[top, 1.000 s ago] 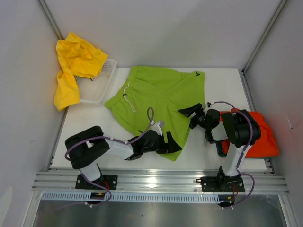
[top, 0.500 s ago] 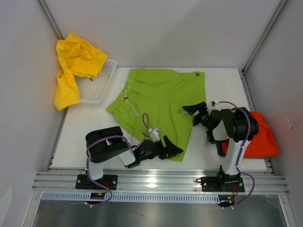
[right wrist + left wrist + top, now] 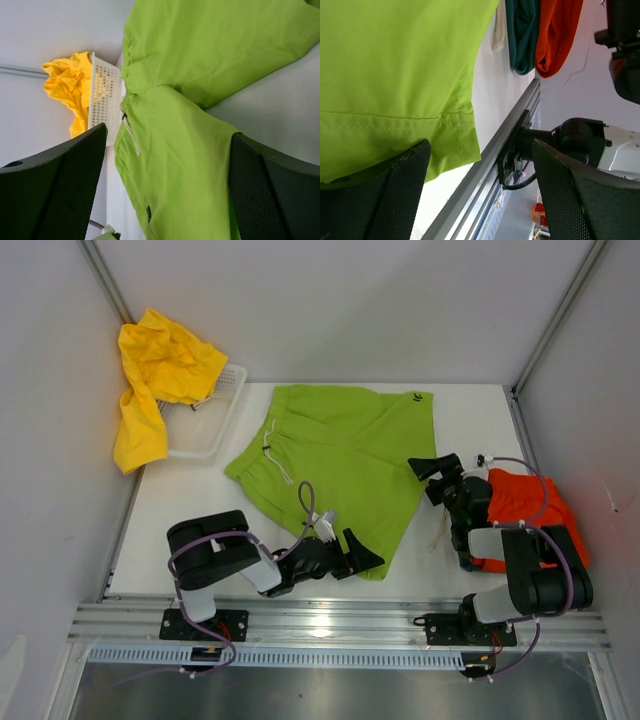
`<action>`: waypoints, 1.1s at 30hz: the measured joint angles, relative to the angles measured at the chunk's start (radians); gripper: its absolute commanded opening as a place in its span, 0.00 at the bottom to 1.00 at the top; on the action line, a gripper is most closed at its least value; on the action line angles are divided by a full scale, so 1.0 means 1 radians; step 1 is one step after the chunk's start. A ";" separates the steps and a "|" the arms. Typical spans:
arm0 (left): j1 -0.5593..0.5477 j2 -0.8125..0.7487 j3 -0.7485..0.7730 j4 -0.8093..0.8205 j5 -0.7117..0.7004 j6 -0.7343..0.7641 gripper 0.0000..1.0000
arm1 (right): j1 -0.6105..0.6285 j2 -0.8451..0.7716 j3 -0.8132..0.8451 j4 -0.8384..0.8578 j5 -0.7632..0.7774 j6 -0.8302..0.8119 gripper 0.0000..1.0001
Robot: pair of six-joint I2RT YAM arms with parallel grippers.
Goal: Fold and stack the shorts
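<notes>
Top view: the green shorts [image 3: 330, 465] lie spread in the middle of the counter [image 3: 180, 500]. The left gripper [image 3: 358, 558] is open at their 6 o'clock hem. The right gripper [image 3: 436, 478] is open at their 3 o'clock edge. Yellow shorts [image 3: 160, 370] hang over the basket [image 3: 215, 425] at 10 o'clock, and orange shorts [image 3: 530, 510] lie at 4 o'clock.

Left wrist view: the hem lies ungripped between wide jaws, with teal shorts [image 3: 522, 35] at 1 o'clock.

Right wrist view: the wide jaws hold nothing.

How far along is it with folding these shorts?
Done, apparently: the orange-red shorts lie folded on top of the dark teal shorts on the right. In hand: the lime green shorts lie spread flat, with the left gripper open at their near hem and the right gripper open beside them, neither holding cloth. Left: the yellow shorts draped over the basket.
</notes>
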 measured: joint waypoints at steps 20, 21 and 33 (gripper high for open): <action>0.038 -0.381 0.248 -0.729 -0.009 0.228 0.99 | -0.003 -0.288 0.163 -0.874 0.165 -0.224 1.00; 0.063 -0.416 0.248 -0.760 -0.002 0.240 0.99 | -0.003 -0.296 0.163 -0.894 0.164 -0.232 0.99; 0.819 -0.850 0.246 -1.226 0.082 0.504 0.99 | 0.353 -0.607 0.188 -1.178 0.167 -0.409 0.82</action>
